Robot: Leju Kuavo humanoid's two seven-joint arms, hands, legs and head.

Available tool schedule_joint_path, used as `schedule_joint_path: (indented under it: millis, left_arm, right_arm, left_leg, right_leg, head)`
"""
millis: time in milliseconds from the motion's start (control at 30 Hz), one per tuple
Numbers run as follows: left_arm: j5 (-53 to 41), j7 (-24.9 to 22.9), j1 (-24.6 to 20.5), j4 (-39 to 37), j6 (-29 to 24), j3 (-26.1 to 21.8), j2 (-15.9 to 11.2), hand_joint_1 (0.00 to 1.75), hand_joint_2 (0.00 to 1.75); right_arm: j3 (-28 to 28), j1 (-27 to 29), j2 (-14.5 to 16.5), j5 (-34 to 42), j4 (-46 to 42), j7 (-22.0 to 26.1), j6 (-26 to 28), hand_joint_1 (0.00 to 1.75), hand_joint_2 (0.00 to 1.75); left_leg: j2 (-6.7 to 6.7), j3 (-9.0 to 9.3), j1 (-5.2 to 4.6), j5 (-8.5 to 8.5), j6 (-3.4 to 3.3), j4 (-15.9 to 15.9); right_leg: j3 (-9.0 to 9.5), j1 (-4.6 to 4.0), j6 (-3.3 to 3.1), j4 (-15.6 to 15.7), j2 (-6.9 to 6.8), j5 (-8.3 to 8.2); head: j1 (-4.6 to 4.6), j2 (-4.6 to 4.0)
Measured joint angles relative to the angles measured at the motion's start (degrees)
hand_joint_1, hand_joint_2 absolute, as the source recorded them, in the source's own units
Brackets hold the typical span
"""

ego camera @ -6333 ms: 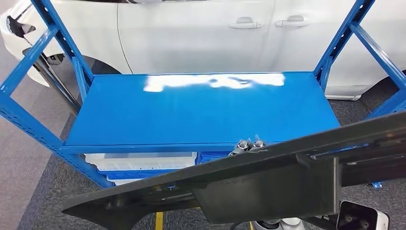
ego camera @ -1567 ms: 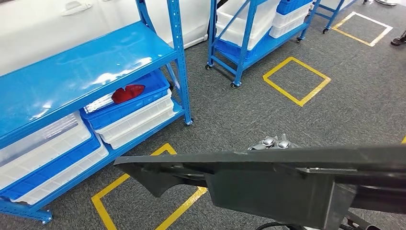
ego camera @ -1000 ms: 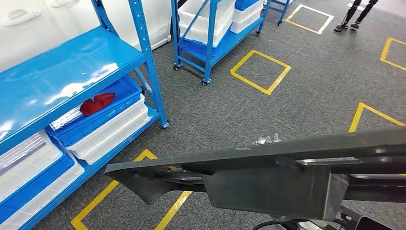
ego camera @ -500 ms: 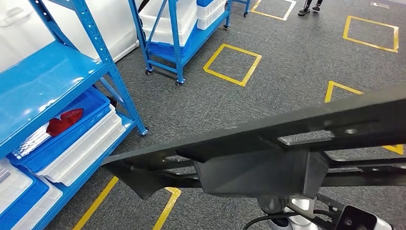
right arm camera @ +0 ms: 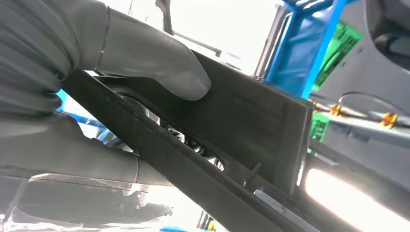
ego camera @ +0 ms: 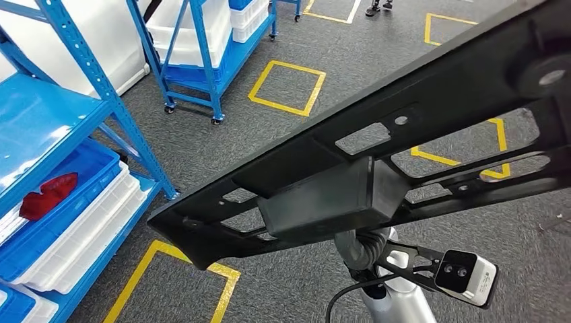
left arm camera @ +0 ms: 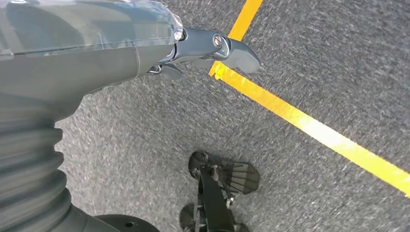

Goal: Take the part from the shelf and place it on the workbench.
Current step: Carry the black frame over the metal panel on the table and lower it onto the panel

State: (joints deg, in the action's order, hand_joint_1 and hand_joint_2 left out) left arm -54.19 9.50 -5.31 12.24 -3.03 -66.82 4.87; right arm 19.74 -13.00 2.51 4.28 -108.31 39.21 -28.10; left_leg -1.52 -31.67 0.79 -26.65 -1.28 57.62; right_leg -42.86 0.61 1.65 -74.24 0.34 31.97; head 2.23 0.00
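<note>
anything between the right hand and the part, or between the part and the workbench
Nothing is between the right hand and the part: its thumb presses on the dark panel, holding it. The workbench can't be judged; the head view has just floor, yellow squares and blue shelves.

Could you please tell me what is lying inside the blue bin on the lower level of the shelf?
A red part lies inside the blue bin. The shelf board above covers the bin's far end, so anything there cannot be seen.
</note>
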Motion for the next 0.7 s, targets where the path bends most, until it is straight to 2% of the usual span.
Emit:
schedule_joint_path:
  millis: [33, 67, 100, 167, 200, 233, 300, 333, 367, 433, 467, 500, 533, 567, 600, 633, 667, 700]
  left_arm:
    - [0.0, 0.1, 0.0, 0.0, 0.0, -0.1, 0.0, 0.0, 1.75]
    - [0.0, 0.3, 0.0, 0.0, 0.1, -0.2, 0.0, 0.0, 1.75]
    - [0.0, 0.4, 0.0, 0.0, 0.1, -0.3, 0.0, 0.0, 1.75]
    - [0.0, 0.4, -0.1, 0.0, 0.2, -0.4, 0.1, 0.0, 1.75]
    - [0.0, 0.3, 0.0, 0.0, 0.1, -0.4, 0.1, 0.0, 1.75]
    - [0.0, 0.2, 0.0, 0.0, 0.1, -0.4, 0.1, 0.0, 1.75]
    - [-0.1, -0.2, -0.1, 0.0, -0.1, -0.4, 0.1, 0.0, 1.75]
    - [-0.1, -0.4, -0.2, 0.0, -0.2, -0.5, 0.1, 0.0, 1.75]
    - [-0.2, -0.5, -0.2, 0.0, -0.1, -0.5, 0.1, 0.0, 1.75]
    - [-0.4, -0.6, -0.1, 0.0, 0.0, -0.5, 0.0, 0.0, 1.75]
    - [-0.4, -0.5, 0.0, 0.0, 0.1, -0.5, 0.0, 0.0, 1.75]
    - [-0.4, -0.4, 0.1, 0.0, 0.2, -0.5, 0.0, 0.0, 1.75]
    - [-0.4, -0.4, 0.1, 0.0, 0.3, -0.5, 0.0, 0.0, 1.75]
    - [-0.4, -0.3, 0.1, 0.0, 0.5, -0.5, 0.0, 0.0, 1.75]
    - [-0.4, -0.2, 0.1, 0.0, 0.5, -0.5, 0.0, 0.0, 1.75]
    - [-0.4, -0.1, 0.0, 0.0, 0.6, -0.4, -0.1, 0.0, 1.75]
    - [-0.4, -0.1, 0.1, 0.0, 0.7, -0.4, -0.1, 0.0, 1.75]
    - [-0.4, 0.0, 0.1, 0.0, 0.7, -0.4, -0.1, 0.0, 1.75]
  right_arm:
    - [0.0, 0.0, 0.0, 0.0, 0.2, 0.0, -0.2, 1.75, 1.75]
    - [0.0, 0.0, 0.1, 0.0, 0.3, 0.0, -0.4, 1.75, 1.75]
    - [0.0, 0.0, 0.2, -0.1, 0.3, 0.0, -0.6, 1.75, 1.75]
    - [-0.1, 0.0, 0.5, -0.1, 0.1, 0.0, -0.7, 1.75, 1.75]
    - [-0.2, 0.0, 0.6, -0.1, -0.1, 0.0, -0.7, 1.75, 1.75]
    - [-0.3, 0.0, 0.7, -0.1, -0.3, 0.0, -0.8, 1.75, 1.75]
    - [-0.7, 0.1, 0.8, 0.0, -0.8, 0.0, -0.9, 1.75, 1.75]
    - [-1.0, 0.1, 0.8, 0.1, -1.0, 0.0, -1.0, 1.75, 1.75]
    - [-1.2, 0.1, 0.9, 0.2, -1.2, 0.0, -1.1, 1.75, 1.75]
    - [-1.5, 0.0, 1.2, 0.3, -1.4, 0.0, -1.5, 1.75, 1.75]
    - [-1.6, 0.0, 1.3, 0.2, -1.4, 0.0, -1.7, 1.75, 1.75]
    - [-1.6, 0.0, 1.4, 0.1, -1.4, 0.0, -1.7, 1.75, 1.75]
    - [-1.7, 0.1, 1.4, 0.0, -1.4, 0.0, -1.7, 1.75, 1.75]
    - [-1.8, 0.1, 1.4, 0.0, -1.4, 0.0, -1.7, 1.75, 1.75]
    - [-1.9, 0.1, 1.4, -0.1, -1.4, 0.0, -1.7, 1.75, 1.75]
    - [-2.0, 0.1, 1.4, -0.1, -1.4, 0.0, -1.7, 1.75, 1.75]
    - [-2.1, 0.1, 1.5, -0.1, -1.4, 0.0, -1.7, 1.75, 1.75]
    - [-2.1, 0.1, 1.5, -0.2, -1.4, 0.0, -1.7, 1.75, 1.75]
  left_leg:
    - [-0.75, 0.05, -0.1, -0.08, -0.02, 0.0]
    - [-1.44, 0.15, -0.2, -0.18, 0.0, 0.0]
    - [-2.08, 0.32, -0.27, -0.31, 0.06, 0.0]
    - [-3.15, 0.69, -0.47, -0.65, 0.38, 0.0]
    - [-3.63, 0.83, -0.54, -0.8, 0.63, 0.0]
    - [-4.11, 0.93, -0.6, -0.93, 0.92, 0.0]
    - [-4.98, 1.2, -0.64, -1.22, 1.53, 0.1]
    - [-4.42, 1.21, -0.62, -1.61, 1.84, 0.7]
    - [-3.12, 0.8, -0.59, -2.55, 2.09, 2.4]
    - [0.12, -1.74, -0.45, -6.02, 2.47, 8.6]
    - [0.95, -3.59, -0.38, -7.97, 2.59, 12.4]
    - [1.19, -5.16, -0.3, -9.17, 2.73, 15.5]
    - [1.26, -5.98, -0.2, -9.21, 2.86, 16.8]
    - [1.31, -5.76, -0.04, -7.95, 2.99, 15.9]
    - [1.54, -4.6, 0.16, -5.82, 3.11, 12.9]
    - [2.67, -2.97, 0.49, -3.45, 3.28, 8.8]
    - [4.21, -1.48, 0.78, -1.83, 3.39, 5.1]
    - [5.52, -0.52, 0.98, -0.97, 3.31, 2.6]
  right_leg:
    - [-0.43, 0.06, -0.02, -0.8, -0.07, -0.28]
    - [0.37, 0.06, -0.15, 0.8, -0.2, -1.56]
    - [2.35, -0.05, -0.43, 4.5, -0.68, -3.49]
    - [6.71, -0.71, -1.34, 12.7, -2.98, -6.25]
    - [7.94, -1.08, -1.76, 15.1, -3.76, -6.79]
    - [8.32, -1.38, -2.1, 16.1, -4.05, -6.76]
    - [8.29, -1.33, -2.63, 16.4, -2.72, -7.0]
    - [8.5, -1.16, -2.9, 16.8, -2.09, -7.17]
    - [8.76, -0.95, -3.2, 17.2, -1.49, -7.36]
    - [9.12, -0.79, -3.67, 17.6, -0.27, -7.49]
    - [9.11, -0.79, -3.83, 17.6, 0.44, -7.48]
    - [9.09, -0.8, -3.88, 17.5, 1.24, -7.46]
    - [9.1, -0.77, -3.85, 17.4, 2.07, -7.44]
    - [9.14, -0.69, -3.76, 17.3, 2.9, -7.39]
    - [9.2, -0.58, -3.6, 17.1, 3.69, -7.28]
    - [9.15, -0.46, -3.35, 16.8, 4.48, -7.11]
    - [8.93, -0.42, -3.03, 16.3, 5.22, -6.93]
    - [8.55, -0.38, -2.65, 15.9, 5.92, -6.87]
  head:
    - [0.0, 0.0]
    - [0.0, 0.0]
    - [0.0, 0.0]
    - [0.0, 0.0]
    - [0.0, 0.0]
    - [0.0, 0.0]
    - [0.01, 0.0]
    - [0.0, 0.0]
    - [0.0, 0.0]
    - [0.0, 0.0]
    - [0.01, 0.0]
    - [0.01, 0.0]
    - [0.0, 0.0]
    - [0.0, 0.0]
    - [0.0, 0.0]
    - [0.0, 0.0]
    - [0.0, 0.0]
    - [0.01, 0.0]
